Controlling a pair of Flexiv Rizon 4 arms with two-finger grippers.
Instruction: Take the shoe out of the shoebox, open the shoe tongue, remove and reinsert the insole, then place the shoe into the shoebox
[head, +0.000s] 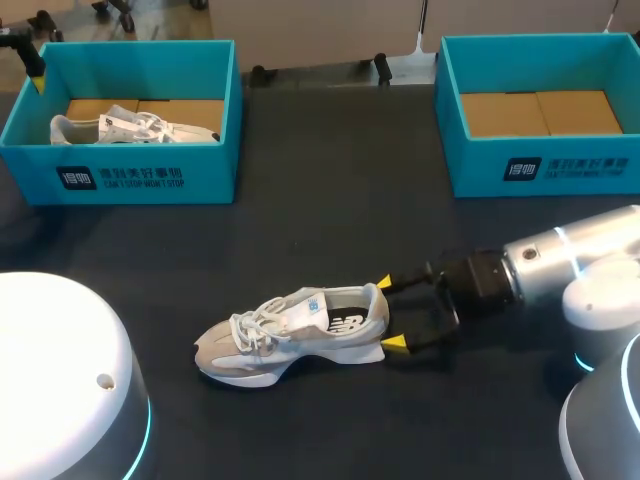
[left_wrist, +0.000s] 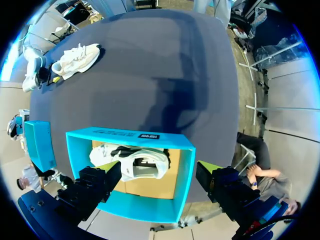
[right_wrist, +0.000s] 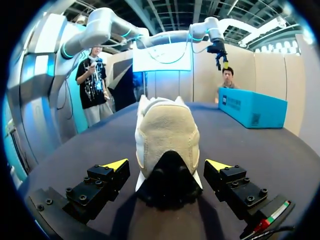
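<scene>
- Grey-and-beige mesh sneaker (head: 290, 335) lies on its sole on the black counter (head: 340, 200), lower centre of the head view, toe pointing frame-left and out of any box.
- Right end effector (head: 391, 313) is at the sneaker's heel with its fingers spread, one yellow tip on each side. The right wrist view shows a gap on both sides, so nothing is gripped.
- Teal cardboard shoebox (head: 120, 175) sits in the upper left of the head view with a white sneaker (head: 130, 127) inside.
- Left end effector (left_wrist: 157, 167) hangs above that box with its fingers wide apart, holding nothing.
- Second teal cardboard shoebox (head: 540, 165) is in the upper right, with only its brown floor showing.
</scene>
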